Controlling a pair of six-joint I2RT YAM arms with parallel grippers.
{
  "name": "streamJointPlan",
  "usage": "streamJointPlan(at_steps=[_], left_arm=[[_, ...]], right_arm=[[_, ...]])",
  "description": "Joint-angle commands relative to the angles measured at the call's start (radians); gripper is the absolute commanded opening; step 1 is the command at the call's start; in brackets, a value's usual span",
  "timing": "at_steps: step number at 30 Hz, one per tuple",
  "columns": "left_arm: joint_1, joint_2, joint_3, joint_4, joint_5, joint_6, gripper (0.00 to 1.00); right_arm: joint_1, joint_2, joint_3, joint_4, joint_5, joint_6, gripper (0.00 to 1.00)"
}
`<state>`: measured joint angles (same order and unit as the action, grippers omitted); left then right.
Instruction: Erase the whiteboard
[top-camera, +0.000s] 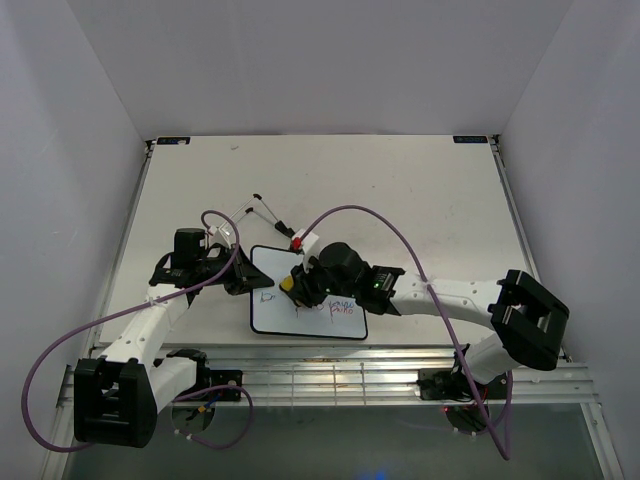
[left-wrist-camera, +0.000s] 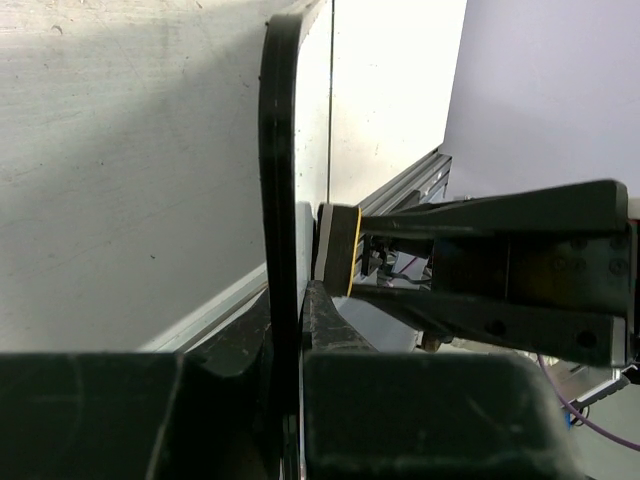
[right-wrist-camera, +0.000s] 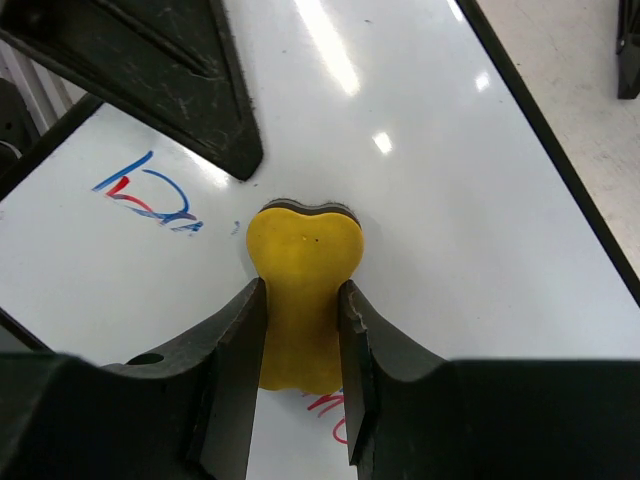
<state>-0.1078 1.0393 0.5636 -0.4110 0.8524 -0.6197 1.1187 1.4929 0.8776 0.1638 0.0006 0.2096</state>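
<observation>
The whiteboard (top-camera: 275, 312) is held up above the table, white face in a thin black frame, with red and blue writing near its left edge and along its front. My left gripper (top-camera: 243, 281) is shut on the board's left frame (left-wrist-camera: 278, 180), one finger above and one below. My right gripper (top-camera: 296, 285) is shut on the yellow bone-shaped eraser (right-wrist-camera: 300, 290), pressed on the board's face (right-wrist-camera: 430, 210). Blue and red marks (right-wrist-camera: 148, 197) lie left of the eraser. Red marks (right-wrist-camera: 330, 412) show just in front of it. The eraser also shows in the left wrist view (left-wrist-camera: 338, 250).
A small red part shows on the white cable mount of my right wrist. A metal rail (top-camera: 330, 365) runs along the table's near edge. White walls close in the left, right and back sides.
</observation>
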Motion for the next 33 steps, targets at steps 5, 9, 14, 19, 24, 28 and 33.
streamJointPlan(at_steps=[5, 9, 14, 19, 24, 28, 33], left_arm=[[-0.020, -0.038, 0.010, 0.020, -0.007, 0.054, 0.00], [-0.020, -0.039, 0.009, 0.020, -0.009, 0.052, 0.00], [-0.020, -0.039, 0.007, 0.020, -0.010, 0.052, 0.00], [-0.021, -0.041, 0.009, 0.020, -0.012, 0.051, 0.00], [-0.021, -0.042, 0.007, 0.021, -0.013, 0.051, 0.00], [-0.021, -0.045, 0.005, 0.021, -0.013, 0.049, 0.00], [-0.023, -0.044, 0.005, 0.021, -0.013, 0.049, 0.00]], right_arm=[[-0.019, 0.053, -0.034, -0.162, 0.010, -0.010, 0.24], [0.022, 0.052, 0.024, -0.210, -0.040, -0.029, 0.24], [0.065, 0.070, 0.116, -0.309, -0.050, -0.038, 0.24], [0.090, 0.092, 0.182, -0.391, -0.030, -0.027, 0.24], [0.107, 0.098, 0.204, -0.379, -0.050, -0.016, 0.24], [0.110, 0.121, 0.241, -0.363, -0.057, 0.008, 0.24], [0.113, 0.161, 0.299, -0.362, -0.077, 0.057, 0.24]])
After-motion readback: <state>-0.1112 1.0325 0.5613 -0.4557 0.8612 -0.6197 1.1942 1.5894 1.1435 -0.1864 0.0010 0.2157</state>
